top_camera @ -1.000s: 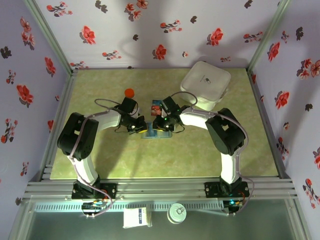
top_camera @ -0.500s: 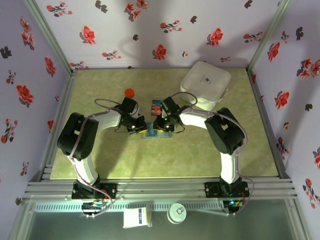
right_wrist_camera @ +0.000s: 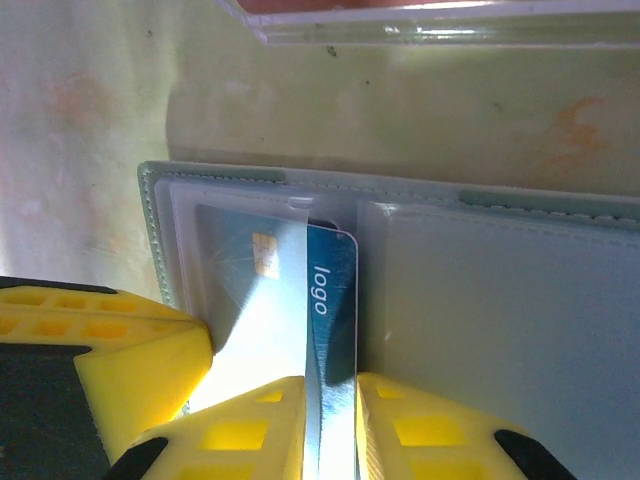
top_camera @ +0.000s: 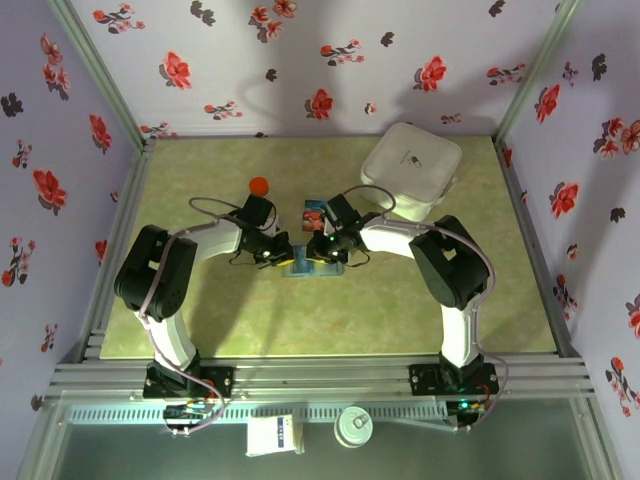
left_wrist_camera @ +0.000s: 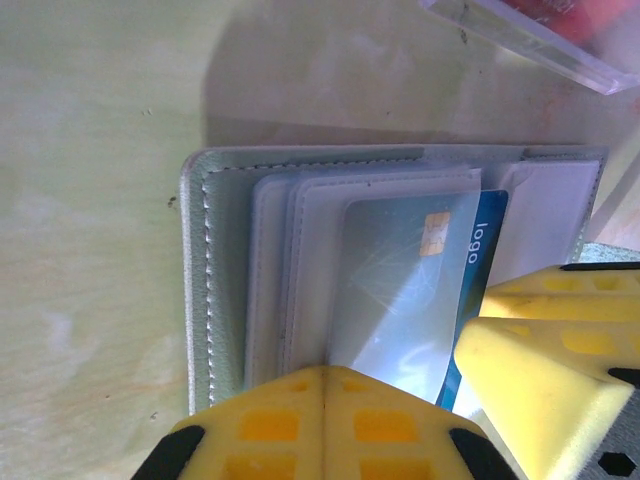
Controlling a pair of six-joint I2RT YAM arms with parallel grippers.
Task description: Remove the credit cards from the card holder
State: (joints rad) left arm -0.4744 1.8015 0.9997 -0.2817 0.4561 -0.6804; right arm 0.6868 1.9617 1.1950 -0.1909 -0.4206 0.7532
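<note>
The grey-blue card holder (top_camera: 312, 267) (left_wrist_camera: 215, 280) (right_wrist_camera: 500, 300) lies open on the table between both arms. A blue credit card (left_wrist_camera: 488, 235) (right_wrist_camera: 333, 290) with a chip and the word "logo" sticks partway out of a clear sleeve. My right gripper (top_camera: 326, 250) (right_wrist_camera: 330, 410) is closing on the card's exposed strip, one yellow finger on each side. My left gripper (top_camera: 283, 256) (left_wrist_camera: 322, 385) is shut, with its tips pressed on the holder's left sleeves beside the card. The right fingers (left_wrist_camera: 545, 350) appear at the left wrist view's right edge.
A clear plastic box (top_camera: 314, 212) (left_wrist_camera: 540, 40) (right_wrist_camera: 430, 25) with red and blue inside lies just beyond the holder. A large white rounded case (top_camera: 410, 168) stands at the back right. A small orange object (top_camera: 259, 185) sits behind the left arm.
</note>
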